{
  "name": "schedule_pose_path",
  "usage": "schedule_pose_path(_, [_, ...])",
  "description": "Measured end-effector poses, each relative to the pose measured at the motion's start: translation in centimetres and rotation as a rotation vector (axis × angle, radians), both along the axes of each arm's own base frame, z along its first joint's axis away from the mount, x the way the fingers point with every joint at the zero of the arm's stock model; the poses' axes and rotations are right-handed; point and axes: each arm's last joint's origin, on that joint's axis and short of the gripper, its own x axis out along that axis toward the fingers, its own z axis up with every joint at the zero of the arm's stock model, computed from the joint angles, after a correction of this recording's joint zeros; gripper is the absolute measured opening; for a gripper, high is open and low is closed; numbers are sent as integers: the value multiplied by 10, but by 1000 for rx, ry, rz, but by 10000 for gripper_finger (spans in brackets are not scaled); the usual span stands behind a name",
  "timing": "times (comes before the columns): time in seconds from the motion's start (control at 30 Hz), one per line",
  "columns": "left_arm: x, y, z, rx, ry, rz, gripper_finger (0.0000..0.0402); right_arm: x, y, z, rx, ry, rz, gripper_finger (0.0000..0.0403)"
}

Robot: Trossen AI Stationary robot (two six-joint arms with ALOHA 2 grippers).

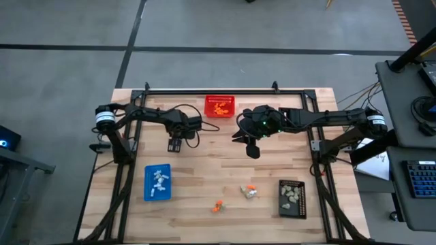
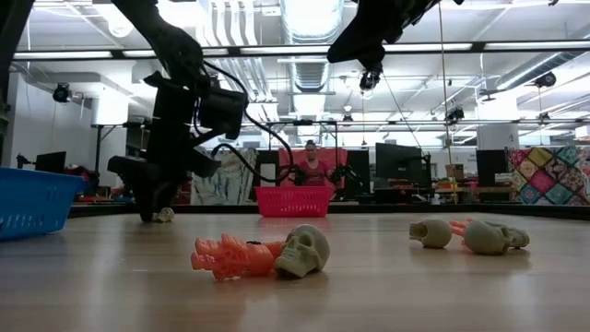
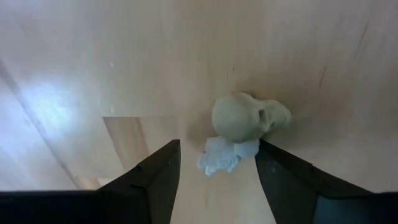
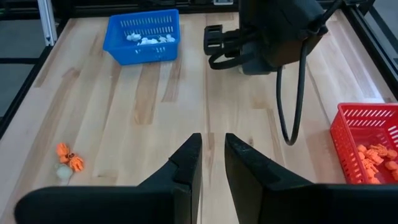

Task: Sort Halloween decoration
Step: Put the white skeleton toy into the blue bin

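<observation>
left claw (image 3: pixel 214 180) open | white trinket (image 3: pixel 222 155) between fingers, skull (image 3: pixel 249 116) beyond

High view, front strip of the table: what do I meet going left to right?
Blue tray of white trinkets → orange trinket → orange-and-beige cluster → black tray of beige skulls.

Both arms are dark, almost black, built from slim links with thicker joints. Each arm has a white ring near its base. Black cables loop loosely beside the left end effector (image 1: pixel 175 144). The right end effector (image 4: pixel 211 163) has two dark, wedge-shaped fingers, and small green lights glow on its wrist.
</observation>
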Motion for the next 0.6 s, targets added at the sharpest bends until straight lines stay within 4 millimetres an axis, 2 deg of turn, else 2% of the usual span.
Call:
schedule_pose_path(0.17, [1,0,-4,-11,16,-1,150,0,0,0,0,0,0,59])
schedule_pose_path(0.47, [0,-1,-1,-8,10,12,20,0,0,0,0,0,0,59])
schedule_pose_path(0.6, [-3,0,4,16,-4,28,9,0,0,0,1,0,0,61])
